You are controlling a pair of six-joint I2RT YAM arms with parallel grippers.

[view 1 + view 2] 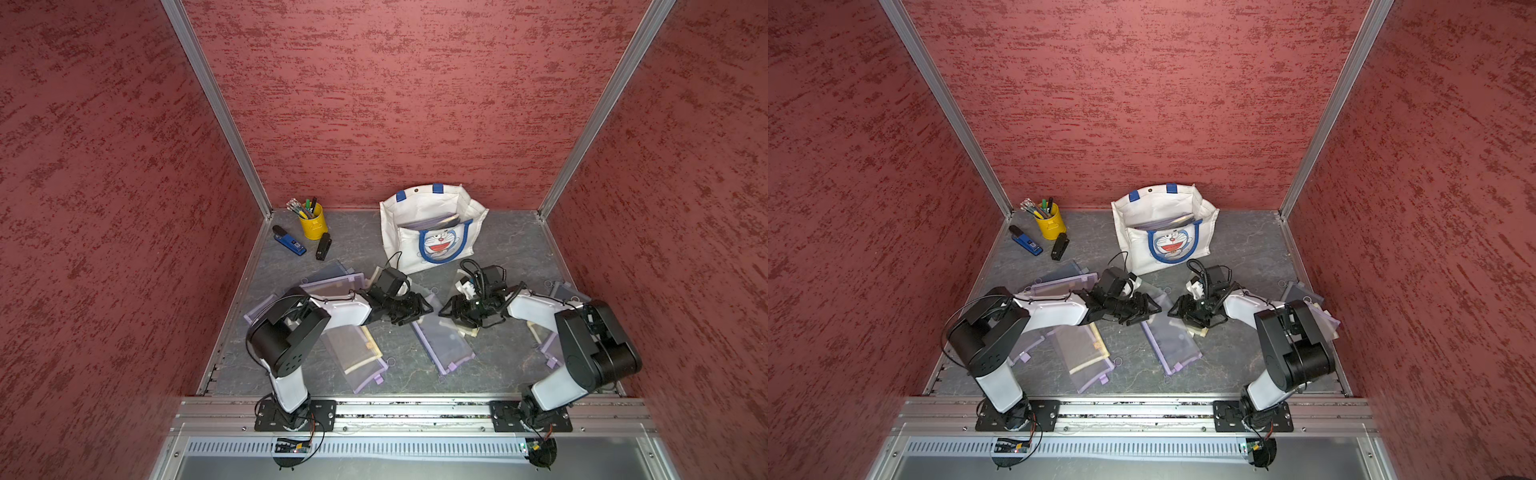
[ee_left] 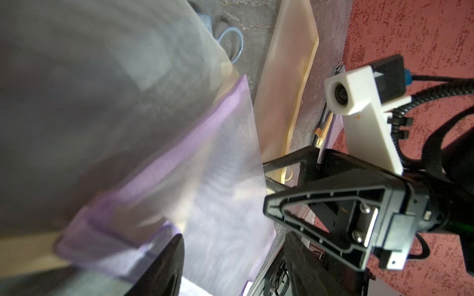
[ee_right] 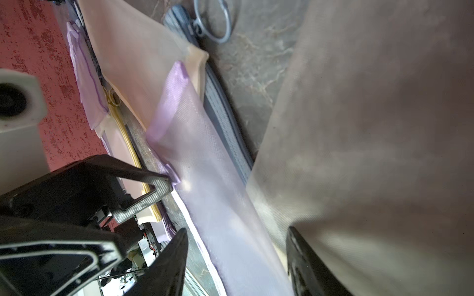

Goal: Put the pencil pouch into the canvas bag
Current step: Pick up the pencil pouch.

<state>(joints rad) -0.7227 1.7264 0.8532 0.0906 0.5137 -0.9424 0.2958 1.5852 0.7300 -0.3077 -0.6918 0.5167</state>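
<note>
The white canvas bag with blue handles and a cartoon cat face stands open at the back of the table, with a pouch lying inside it. A purple-edged mesh pencil pouch lies flat in the middle. My left gripper and right gripper meet tip to tip over its far end. In the left wrist view the pouch runs between the spread fingers of the left gripper. In the right wrist view it lies likewise under the right gripper. Both are open.
A yellow pen cup, a blue stapler and a black stapler stand at the back left. Other mesh pouches lie under the left arm, behind it and under the right arm. A metal rail edges the front.
</note>
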